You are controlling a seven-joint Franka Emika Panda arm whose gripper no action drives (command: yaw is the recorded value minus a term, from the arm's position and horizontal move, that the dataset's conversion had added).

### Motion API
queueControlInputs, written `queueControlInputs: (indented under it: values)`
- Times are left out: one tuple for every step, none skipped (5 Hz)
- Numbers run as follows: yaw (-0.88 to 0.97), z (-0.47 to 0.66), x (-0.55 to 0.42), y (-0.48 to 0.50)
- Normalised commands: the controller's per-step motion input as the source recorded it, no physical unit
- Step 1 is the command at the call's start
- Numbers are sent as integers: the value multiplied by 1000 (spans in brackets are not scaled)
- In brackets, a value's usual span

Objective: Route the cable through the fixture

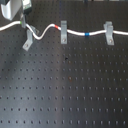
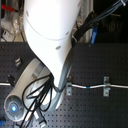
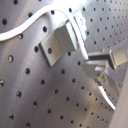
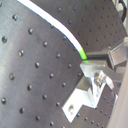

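The white cable (image 1: 75, 33) runs across the back of the board in the first exterior view. Its red band (image 1: 56, 25) and blue band (image 1: 87, 34) show. The fixture (image 1: 28, 41), a small grey bracket, leans askew at the first exterior view's left. My gripper (image 1: 23, 22) hangs just above it, shut on the cable. In the first wrist view the cable (image 3: 75, 31) drapes over the fixture's (image 3: 56, 44) top and runs into the gripper (image 3: 100, 74). I cannot tell whether it sits in the fork. The second wrist view shows the cable (image 4: 55, 27) reaching the gripper (image 4: 94, 67).
Two upright grey clips (image 1: 64, 34) (image 1: 108, 32) hold the cable further to the first exterior view's right. The black perforated board (image 1: 65, 90) spreads toward the front. The white arm (image 2: 50, 35) and its wire bundle hide most of the second exterior view.
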Motion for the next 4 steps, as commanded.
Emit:
queueControlInputs:
  values:
    - [0,404,-170,85]
    - [0,304,-254,86]
    - [148,13,-258,-292]
    - [149,8,-199,-229]
